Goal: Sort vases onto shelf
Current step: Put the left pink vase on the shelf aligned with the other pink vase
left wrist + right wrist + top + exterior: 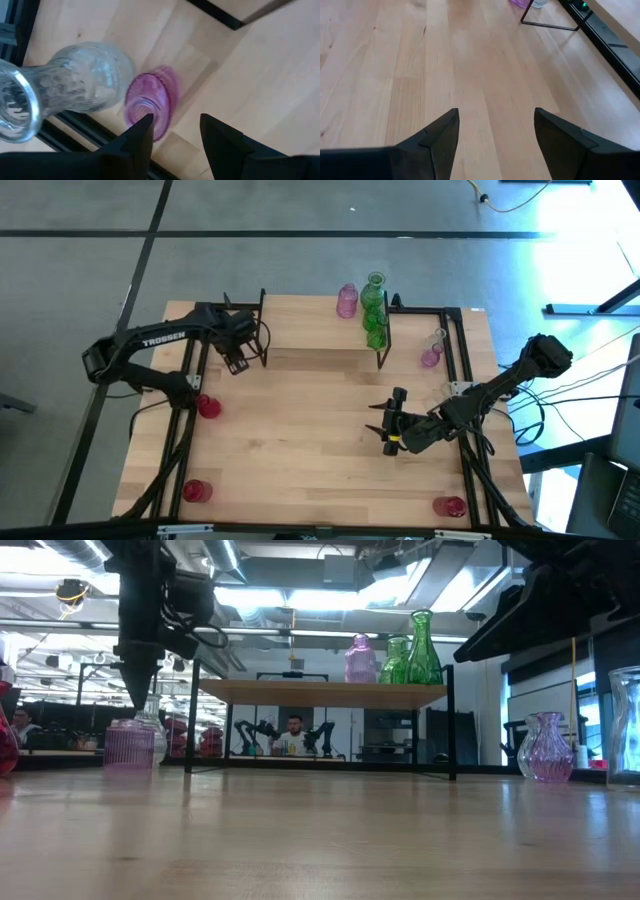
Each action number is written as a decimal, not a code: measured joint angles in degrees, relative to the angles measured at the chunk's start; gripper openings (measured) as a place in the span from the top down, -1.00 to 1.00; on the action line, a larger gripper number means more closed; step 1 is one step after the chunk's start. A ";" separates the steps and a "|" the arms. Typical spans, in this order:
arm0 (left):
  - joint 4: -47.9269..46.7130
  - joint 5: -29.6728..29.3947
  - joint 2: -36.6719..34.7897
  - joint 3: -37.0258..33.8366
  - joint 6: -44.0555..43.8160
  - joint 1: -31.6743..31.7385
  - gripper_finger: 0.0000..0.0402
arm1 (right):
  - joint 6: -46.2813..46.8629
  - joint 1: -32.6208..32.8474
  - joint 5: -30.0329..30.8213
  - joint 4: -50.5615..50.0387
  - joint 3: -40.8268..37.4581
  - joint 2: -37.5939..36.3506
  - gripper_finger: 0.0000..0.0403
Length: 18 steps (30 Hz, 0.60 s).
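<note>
My left gripper (237,363) (175,127) is open and points down by the shelf's left end. It hangs just above a pink ribbed vase (150,102) (130,745) that stands on the table beside a clear vase (65,85). The shelf (320,693) (310,320) carries a pink vase (347,300) and two green vases (375,325) at its right end. Another pink vase (548,747) (431,357) and a clear one (437,338) stand right of the shelf. My right gripper (390,432) (495,130) is open over bare table.
Red vases stand at the table's left edge (207,407), near-left corner (195,491) and near-right corner (450,506). The shelf's thin black legs (545,22) stand near both grippers. A black frame rail (80,127) runs beside the clear vase. People sit in the room behind.
</note>
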 joint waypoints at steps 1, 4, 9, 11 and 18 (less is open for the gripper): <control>0.02 0.14 0.28 0.00 0.24 0.48 0.23 | 0.00 0.00 0.00 -0.01 0.01 0.00 -0.18; 0.00 0.99 1.26 -0.02 0.71 1.56 0.23 | 0.02 0.00 0.00 0.00 0.00 0.00 -0.18; 0.08 1.83 1.95 -0.02 0.91 2.61 0.23 | 0.00 0.00 -0.02 -0.02 0.02 0.00 -0.18; 0.05 2.51 1.98 -0.02 1.94 3.12 0.23 | 0.31 0.00 -0.03 -0.04 0.02 0.00 -0.18; 1.12 2.34 2.00 -0.02 2.26 4.62 0.23 | 1.03 0.00 -0.04 -0.26 0.00 0.00 -0.18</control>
